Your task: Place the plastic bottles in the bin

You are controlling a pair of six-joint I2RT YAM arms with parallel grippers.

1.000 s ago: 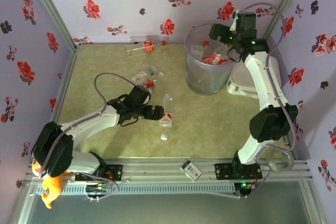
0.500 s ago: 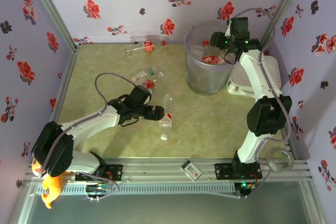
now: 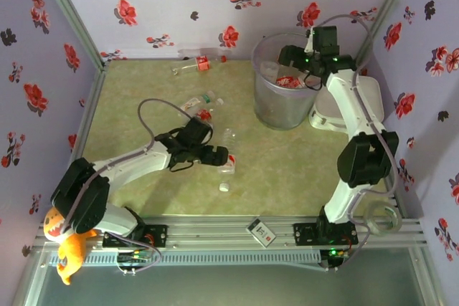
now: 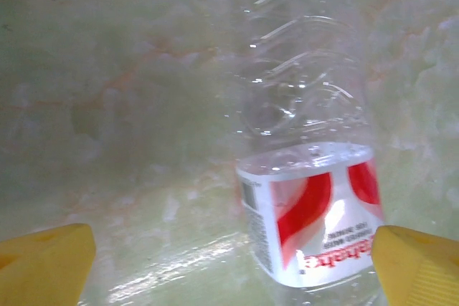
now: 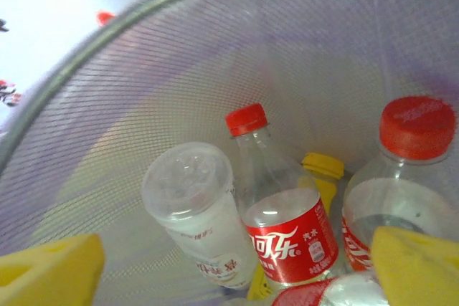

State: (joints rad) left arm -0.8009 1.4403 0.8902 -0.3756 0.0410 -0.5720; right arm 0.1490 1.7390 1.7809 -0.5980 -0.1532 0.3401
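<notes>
Several bottles sit in the bin w/ right gripper wide & empty above, while left gripper, fingers wide, flanks a labelled bottle on the table, prob. to grab it.

This is looking like a robot test booth in a lab: two arms are sitting bolted to a metal rail, flowered paper walls are enclosing a green tabletop, and cables are trailing.
</notes>
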